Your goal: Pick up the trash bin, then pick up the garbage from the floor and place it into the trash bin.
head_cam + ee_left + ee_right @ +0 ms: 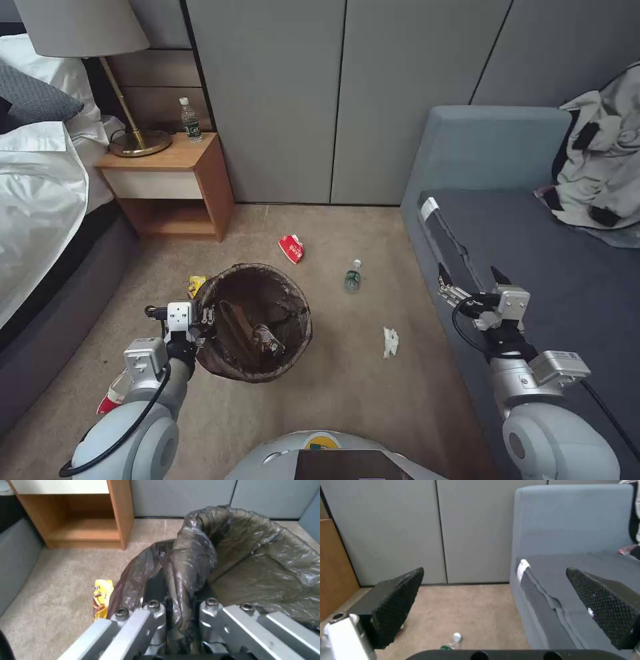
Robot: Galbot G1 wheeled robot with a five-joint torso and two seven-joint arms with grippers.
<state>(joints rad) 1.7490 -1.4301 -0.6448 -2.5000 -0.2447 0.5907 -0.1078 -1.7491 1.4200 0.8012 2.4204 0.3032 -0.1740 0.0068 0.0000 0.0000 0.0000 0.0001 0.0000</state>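
The trash bin (253, 323) sits in the middle of the carpet (347, 393), and it is the landmark here. The left gripper (208, 319) pinches the bin's near-left rim, with the dark bag (190, 562) squeezed tight between its fingers. Inside the bin lie some brown bits.

A yellow wrapper (196, 285) lies touching the bin's far-left edge. A red wrapper (291, 248) lies a bit beyond the bin, toward the grey wall doors (333, 100). A small bottle (353, 276) lies to the right of the bin, and a white crumpled paper (390, 341) lies farther right and nearer the robot. A red and white carton (110, 399) peeks out by the left arm, near-left of the bin.

The right gripper (474, 279) hangs well to the right of the bin, over the edge of the grey sofa (567, 287), with its fingers spread wide and nothing in them.

There is open carpet between the bin and the sofa. Left of the bin the bed (47, 220) closes in, and the wooden nightstand (177, 187) stands far-left of it
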